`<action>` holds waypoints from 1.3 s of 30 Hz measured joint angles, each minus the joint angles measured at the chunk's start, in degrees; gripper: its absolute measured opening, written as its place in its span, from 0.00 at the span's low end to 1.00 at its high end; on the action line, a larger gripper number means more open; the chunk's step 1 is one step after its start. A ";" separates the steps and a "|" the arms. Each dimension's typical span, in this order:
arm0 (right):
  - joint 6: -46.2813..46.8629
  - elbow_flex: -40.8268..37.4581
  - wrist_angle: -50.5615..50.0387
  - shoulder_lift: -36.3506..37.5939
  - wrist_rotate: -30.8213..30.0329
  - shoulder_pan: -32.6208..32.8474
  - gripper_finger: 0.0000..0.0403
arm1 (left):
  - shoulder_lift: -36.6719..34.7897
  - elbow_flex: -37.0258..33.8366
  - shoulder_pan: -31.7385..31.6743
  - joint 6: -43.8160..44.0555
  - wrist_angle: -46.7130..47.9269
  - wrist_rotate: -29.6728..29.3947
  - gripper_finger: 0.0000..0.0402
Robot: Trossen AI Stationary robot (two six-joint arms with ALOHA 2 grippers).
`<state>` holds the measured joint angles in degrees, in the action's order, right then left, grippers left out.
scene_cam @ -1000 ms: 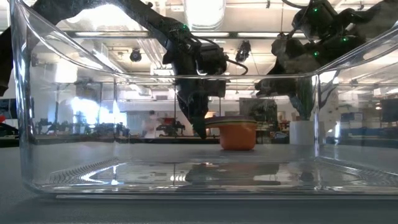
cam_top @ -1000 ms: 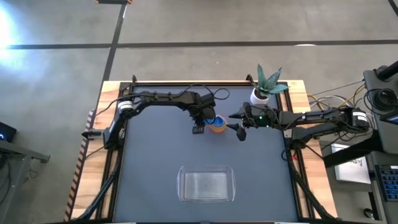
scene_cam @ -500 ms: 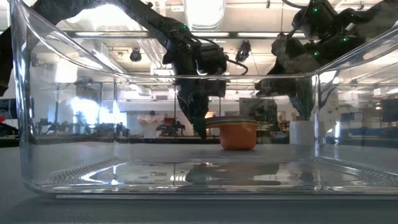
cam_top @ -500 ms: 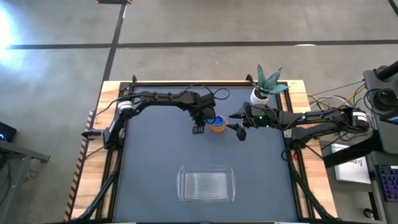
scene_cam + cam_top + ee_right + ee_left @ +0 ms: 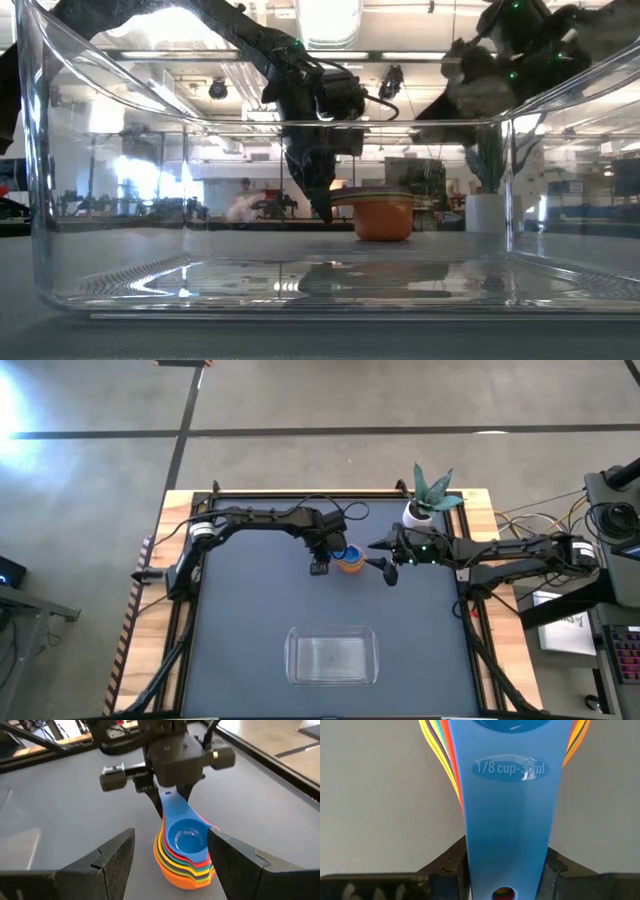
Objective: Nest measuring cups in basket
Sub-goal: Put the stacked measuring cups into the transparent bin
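- Measuring cups [image 5: 184, 851]: we find the small round plastic scoops stacked one inside another on the dark table top [image 5: 250, 610], the orange one lowest and the blue one uppermost, their flat handles fanned together.
- We see the left gripper [image 5: 320, 565] with its fingers [image 5: 156, 803] clamped on the blue handle [image 5: 507, 827]; the handle is marked "1/8 cup".
- We note the right gripper [image 5: 388, 569] raised just beside the stack, opposite the left gripper, its two fingers [image 5: 107, 865] spread apart and holding nothing; the stack lies between and ahead of them.
- We find the clear rectangular plastic basket [image 5: 331, 656] well apart from both grippers, at the near table edge, with no cup in it.
- We see a small white plant pot [image 5: 417, 513] just behind the right gripper.
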<state>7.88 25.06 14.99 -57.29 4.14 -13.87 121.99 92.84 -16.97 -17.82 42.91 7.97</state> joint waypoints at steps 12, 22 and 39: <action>0.68 0.00 -1.85 6.06 0.85 0.00 0.59 | 0.00 -0.02 0.02 0.35 0.22 0.02 0.29; 1.46 0.00 -4.91 9.43 0.85 0.00 0.59 | 0.00 0.00 0.02 0.54 0.40 0.07 0.29; 5.64 0.00 -6.72 11.88 0.81 0.13 0.59 | -0.13 0.00 -0.02 1.03 0.79 0.30 0.29</action>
<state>13.52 25.06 8.27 -45.40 4.95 -13.74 121.86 92.84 -16.99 -16.79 43.70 8.27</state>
